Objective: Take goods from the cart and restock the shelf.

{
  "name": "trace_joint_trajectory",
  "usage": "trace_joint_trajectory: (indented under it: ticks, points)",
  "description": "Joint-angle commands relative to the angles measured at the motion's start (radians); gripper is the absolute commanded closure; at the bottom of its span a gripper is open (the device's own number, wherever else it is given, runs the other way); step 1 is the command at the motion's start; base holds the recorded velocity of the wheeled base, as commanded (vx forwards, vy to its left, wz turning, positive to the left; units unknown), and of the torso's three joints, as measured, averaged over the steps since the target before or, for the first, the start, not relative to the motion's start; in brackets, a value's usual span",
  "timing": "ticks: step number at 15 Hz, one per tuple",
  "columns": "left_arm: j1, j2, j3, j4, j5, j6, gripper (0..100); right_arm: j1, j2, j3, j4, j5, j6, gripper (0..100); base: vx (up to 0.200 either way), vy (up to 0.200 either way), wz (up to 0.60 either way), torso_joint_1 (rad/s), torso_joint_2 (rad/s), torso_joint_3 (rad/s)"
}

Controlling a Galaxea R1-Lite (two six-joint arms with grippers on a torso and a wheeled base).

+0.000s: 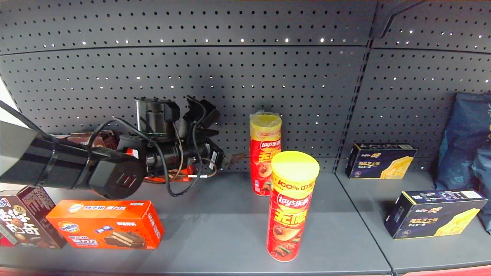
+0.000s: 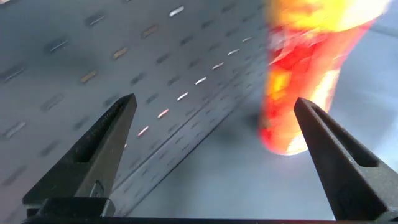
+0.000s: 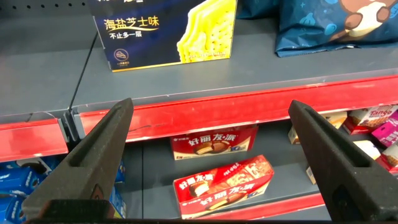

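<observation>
In the middle of the head view, the back can (image 1: 265,153) stands upright on the shelf (image 1: 215,226), just right of the left pincer (image 1: 234,157), which is spread and empty. The left arm seems nearer to it. The right pincer (image 3: 211,106) is also spread.

Looks like a shop aisle: pegboard-backed shelf (image 1: 215,226), red price rails (image 3: 249,102), stocked chip cans (image 1: 292,207) and snack boxes (image 1: 105,224).
</observation>
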Motion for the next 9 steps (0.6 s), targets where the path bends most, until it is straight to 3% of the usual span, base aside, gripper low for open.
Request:
trace_joint_trajectory:
  ticks: [1, 5, 7, 9]
  points:
    - [-0.013, -0.052, 0.052, 0.006, 0.073, 0.000, 0, 0.000, 0.002, 0.000, 0.000, 0.000, 0.000, 0, 0.000, 0.000, 0.00, 0.000, 0.00, 0.000]
    - [-0.031, -0.045, 0.054, 0.026, 0.198, 0.000, 0, 0.000, 0.002, 0.000, -0.001, 0.000, 0.000, 0, 0.000, 0.000, 0.00, 0.000, 0.00, 0.000]
    - [-0.045, -0.035, 0.041, 0.112, 0.265, 0.000, 0, 0.000, 0.002, 0.000, 0.000, 0.000, 0.000, 0, 0.000, 0.000, 0.00, 0.000, 0.00, 0.000]
    - [-0.061, -0.006, 0.034, 0.138, 0.303, -0.005, 0, 0.000, 0.002, 0.000, 0.000, 0.000, 0.000, 0, 0.000, 0.000, 0.00, 0.000, 0.00, 0.000]
